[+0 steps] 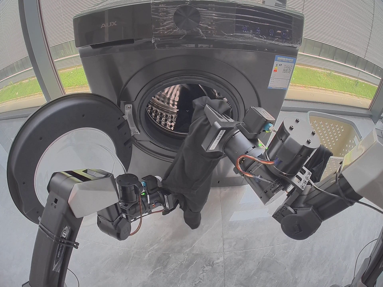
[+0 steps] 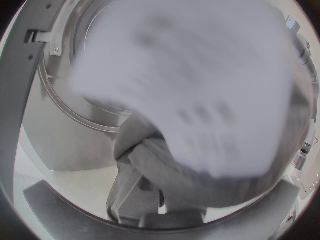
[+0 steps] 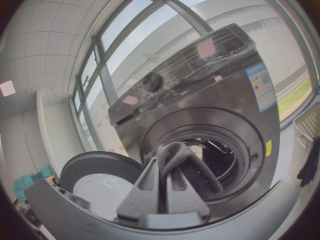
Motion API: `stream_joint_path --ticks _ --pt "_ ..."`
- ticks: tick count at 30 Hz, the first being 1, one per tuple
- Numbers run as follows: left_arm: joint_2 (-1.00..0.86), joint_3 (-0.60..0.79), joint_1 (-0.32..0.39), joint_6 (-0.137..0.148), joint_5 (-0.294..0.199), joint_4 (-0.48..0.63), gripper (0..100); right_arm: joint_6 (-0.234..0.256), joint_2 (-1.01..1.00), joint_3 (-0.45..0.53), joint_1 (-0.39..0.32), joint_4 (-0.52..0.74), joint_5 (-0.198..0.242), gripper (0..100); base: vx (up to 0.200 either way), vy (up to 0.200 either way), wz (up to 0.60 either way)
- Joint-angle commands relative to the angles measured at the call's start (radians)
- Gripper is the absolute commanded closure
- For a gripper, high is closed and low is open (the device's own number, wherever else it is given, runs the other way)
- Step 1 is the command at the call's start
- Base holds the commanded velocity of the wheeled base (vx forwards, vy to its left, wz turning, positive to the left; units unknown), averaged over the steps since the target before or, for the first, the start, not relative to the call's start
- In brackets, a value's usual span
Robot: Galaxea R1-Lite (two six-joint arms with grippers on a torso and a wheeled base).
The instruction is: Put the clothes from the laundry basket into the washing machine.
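Note:
A long dark garment (image 1: 191, 168) hangs from the washing machine's drum opening (image 1: 175, 108) down toward the floor. My right gripper (image 1: 208, 114) is at the mouth of the drum, shut on the garment's upper end; in the right wrist view the cloth (image 3: 176, 154) is bunched between its fingers (image 3: 143, 190). My left gripper (image 1: 175, 202) is low in front of the machine, shut on the garment's lower part (image 2: 160, 170). The cream laundry basket (image 1: 335, 134) stands on the floor at the right, with another dark piece of clothing (image 1: 322, 160) draped over its rim.
The round washer door (image 1: 68, 140) stands swung open to the left, just above my left arm. The washing machine (image 1: 187, 52) backs onto a wall of windows. Bare tiled floor (image 1: 207, 252) lies in front of it.

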Motion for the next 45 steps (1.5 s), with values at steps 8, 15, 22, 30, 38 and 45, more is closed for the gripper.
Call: stream_joint_path --ticks 8,15,22,30,38,45 --pt "-0.385 0.44 0.055 0.149 -0.018 -0.039 100 0.002 -0.033 0.198 -0.162 -0.051 0.044 100 0.0 0.0 0.0" --pt "-0.507 0.632 0.055 0.264 -0.082 -0.039 100 0.014 -0.024 0.368 -0.171 -0.149 0.099 100 0.0 0.0 0.0" --pt "-0.517 0.632 0.055 0.276 -0.107 -0.039 100 0.022 -0.026 0.416 -0.2 -0.146 0.108 100 0.0 0.0 0.0" --pt "-0.52 0.597 0.052 0.278 -0.105 -0.04 100 0.054 0.016 0.439 -0.203 -0.147 0.098 0 0.0 0.0 0.0" --pt "-0.539 0.571 0.015 0.275 -0.091 -0.039 100 0.052 0.091 0.434 -0.211 -0.149 0.096 0 0.0 0.0 0.0" --pt "-0.528 0.474 -0.023 0.253 0.071 -0.039 100 0.025 0.095 0.502 -0.196 -0.147 0.111 0 0.0 0.0 0.0"
